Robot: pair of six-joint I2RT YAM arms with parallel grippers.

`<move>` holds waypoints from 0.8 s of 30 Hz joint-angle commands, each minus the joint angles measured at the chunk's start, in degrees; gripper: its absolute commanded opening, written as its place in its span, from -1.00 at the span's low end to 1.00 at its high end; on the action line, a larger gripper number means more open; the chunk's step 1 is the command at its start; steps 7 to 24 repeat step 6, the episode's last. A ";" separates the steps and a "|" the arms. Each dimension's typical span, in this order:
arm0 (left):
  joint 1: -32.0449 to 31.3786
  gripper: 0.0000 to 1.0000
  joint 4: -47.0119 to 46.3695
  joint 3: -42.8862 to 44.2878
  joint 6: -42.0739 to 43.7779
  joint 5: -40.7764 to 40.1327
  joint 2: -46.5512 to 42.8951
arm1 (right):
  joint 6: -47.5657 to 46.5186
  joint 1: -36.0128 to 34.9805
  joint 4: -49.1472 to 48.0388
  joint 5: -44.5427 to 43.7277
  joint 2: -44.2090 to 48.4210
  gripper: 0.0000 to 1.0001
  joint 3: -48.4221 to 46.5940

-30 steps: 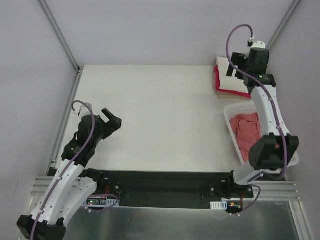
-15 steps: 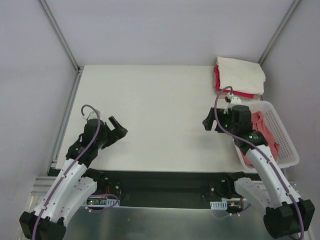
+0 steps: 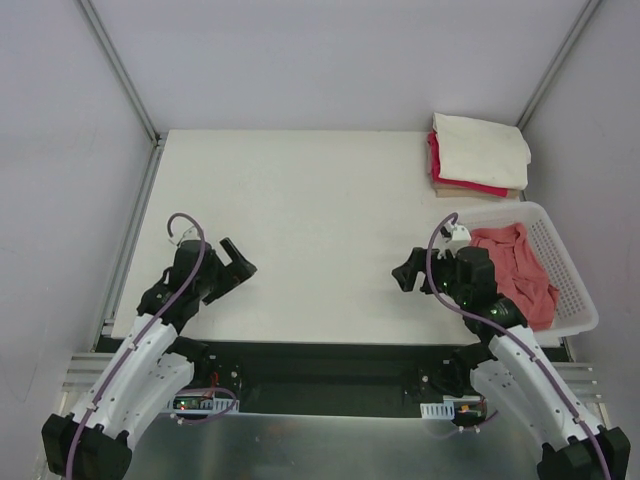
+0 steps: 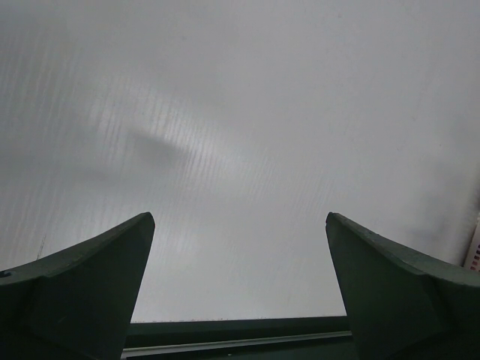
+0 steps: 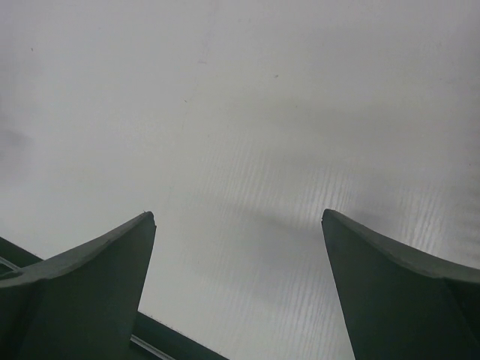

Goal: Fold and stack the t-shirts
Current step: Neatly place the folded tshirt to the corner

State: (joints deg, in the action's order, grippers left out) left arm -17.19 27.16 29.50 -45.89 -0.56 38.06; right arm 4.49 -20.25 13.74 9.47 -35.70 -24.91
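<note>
A stack of folded t-shirts sits at the table's far right corner: the cream one point(image 3: 482, 147) on top, the magenta-red one point(image 3: 436, 160) under it, a tan edge point(image 3: 470, 190) at the bottom. A crumpled salmon-pink t-shirt point(image 3: 512, 270) lies in the white basket point(image 3: 566, 262). My left gripper point(image 3: 240, 262) is open and empty over the near left of the table, with only bare table between its fingers in the left wrist view point(image 4: 240, 217). My right gripper point(image 3: 405, 275) is open and empty over the near right, left of the basket, also over bare table point(image 5: 238, 217).
The white table point(image 3: 320, 220) is bounded by a metal rail at the left and a white wall at the back. A black strip with electronics runs along the near edge point(image 3: 330, 375). The basket stands at the right edge, near my right arm.
My right arm has swung from the stack at the far right corner back toward me, down to the near right of the table. My left gripper has drifted slightly nearer and rightward.
</note>
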 commanded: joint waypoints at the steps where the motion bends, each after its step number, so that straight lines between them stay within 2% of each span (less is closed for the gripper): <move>1: 0.14 0.99 0.18 -0.75 -0.96 -0.94 -1.41 | 0.43 -0.84 -5.74 1.95 -0.50 0.93 0.03; 24: 0.14 0.99 0.18 -1.28 -0.52 -0.68 -1.68 | 1.57 -1.72 -7.06 1.07 -2.61 0.93 0.39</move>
